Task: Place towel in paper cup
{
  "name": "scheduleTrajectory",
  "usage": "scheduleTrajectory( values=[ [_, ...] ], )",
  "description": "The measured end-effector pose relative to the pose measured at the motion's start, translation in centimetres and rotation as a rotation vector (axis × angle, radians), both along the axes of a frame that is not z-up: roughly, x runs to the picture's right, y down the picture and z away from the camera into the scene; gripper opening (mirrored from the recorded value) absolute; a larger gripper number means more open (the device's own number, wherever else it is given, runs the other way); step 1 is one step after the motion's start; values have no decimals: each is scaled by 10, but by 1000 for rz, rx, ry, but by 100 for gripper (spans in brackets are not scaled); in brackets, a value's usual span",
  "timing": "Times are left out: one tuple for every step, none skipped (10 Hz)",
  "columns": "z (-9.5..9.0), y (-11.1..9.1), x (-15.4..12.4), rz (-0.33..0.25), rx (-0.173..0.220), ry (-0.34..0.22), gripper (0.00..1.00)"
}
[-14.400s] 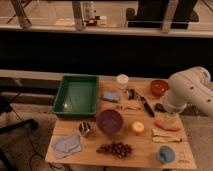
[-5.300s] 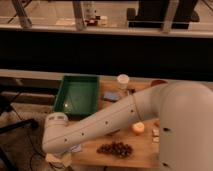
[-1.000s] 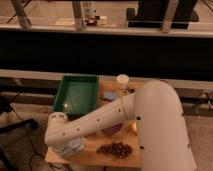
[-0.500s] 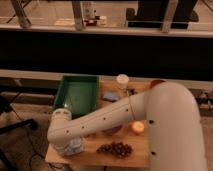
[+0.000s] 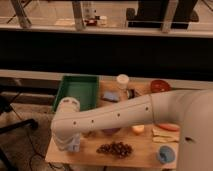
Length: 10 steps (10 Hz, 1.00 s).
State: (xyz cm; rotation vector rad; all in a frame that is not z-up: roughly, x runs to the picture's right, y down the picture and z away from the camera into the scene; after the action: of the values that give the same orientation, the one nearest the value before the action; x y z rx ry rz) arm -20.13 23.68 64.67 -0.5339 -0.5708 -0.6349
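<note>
1. The arm point(image 5: 125, 112) comes in from 3 o'clock and stretches across the worktop point(image 5: 95, 156) to its 7 o'clock corner.
2. The hand point(image 5: 66, 139) is raised above that corner, holding the towel point(image 5: 75, 146). A pale blue-grey scrap of cloth shows at the hand's 4 o'clock edge, touching it.
3. Spread or clamped on the cloth? Clamped.
4. The paper cup point(image 5: 122, 81) stands upright at 12 o'clock on the far edge, well apart from the towel, with the green tray point(image 5: 76, 90) at its 9 o'clock.
5. The blue folded block point(image 5: 110, 96) lies near the cup, at its 7 o'clock.
6. At 6 o'clock by the front edge is a dark cluster of grapes point(image 5: 115, 148), with a yellow-orange round thing point(image 5: 138, 129) at its 1 o'clock.
</note>
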Motion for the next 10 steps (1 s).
scheduleTrajectory(
  values=[
    [-11,-6,8,6,0,-2,3],
    [-25,-13,23,14,5,-1,3],
    [-39,-22,38,27,17,-2,3],
    [-49,-30,49,47,35,-7,3],
    [-52,-39,59,70,54,-9,3],
    [-53,-44,65,88,65,-10,3],
    [-52,-48,67,101,74,-11,3],
    [-51,-51,66,109,81,-15,3],
    [-45,-58,63,125,100,-19,3],
    [-41,-63,61,132,107,-21,3]
  ],
)
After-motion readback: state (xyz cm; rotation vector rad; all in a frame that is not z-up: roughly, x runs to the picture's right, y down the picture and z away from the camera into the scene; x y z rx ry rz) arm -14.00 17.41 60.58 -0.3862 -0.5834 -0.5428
